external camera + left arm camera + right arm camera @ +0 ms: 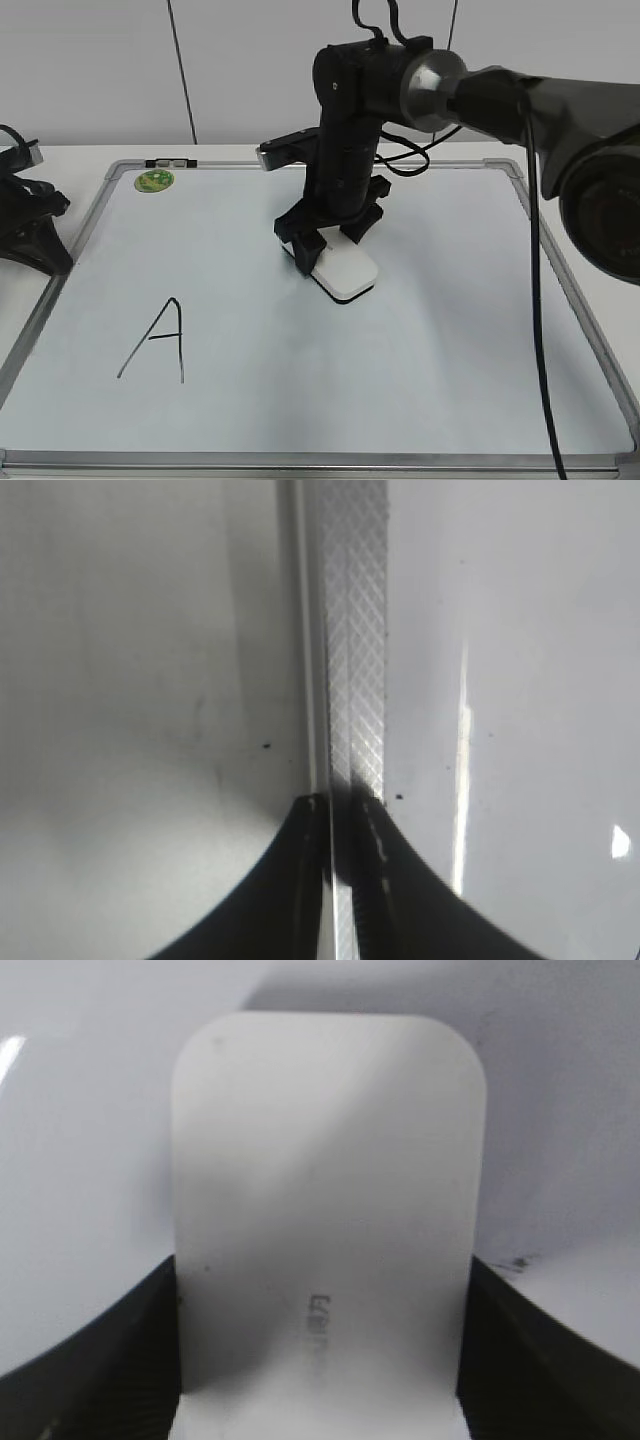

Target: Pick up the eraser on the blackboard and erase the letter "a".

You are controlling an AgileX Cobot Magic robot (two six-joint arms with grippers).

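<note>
The white eraser (pixel 345 270) lies flat on the blackboard (pixel 450 340), near its middle. My right gripper (pixel 328 238) is shut on the eraser; in the right wrist view the eraser (pixel 325 1220) fills the space between both black fingers (pixel 320 1360). The small cursive letter "a" does not show in any view. A large capital "A" (pixel 158 340) is drawn at the board's lower left. My left gripper (pixel 35 235) rests at the board's left edge, with its fingers (pixel 345 880) closed together over the silver frame (pixel 355 630).
A round green magnet (pixel 154 181) sits at the board's top left corner. A small grey and black bar (pixel 172 162) lies on the top frame. Black cables hang from the right arm (pixel 480 95) at the right.
</note>
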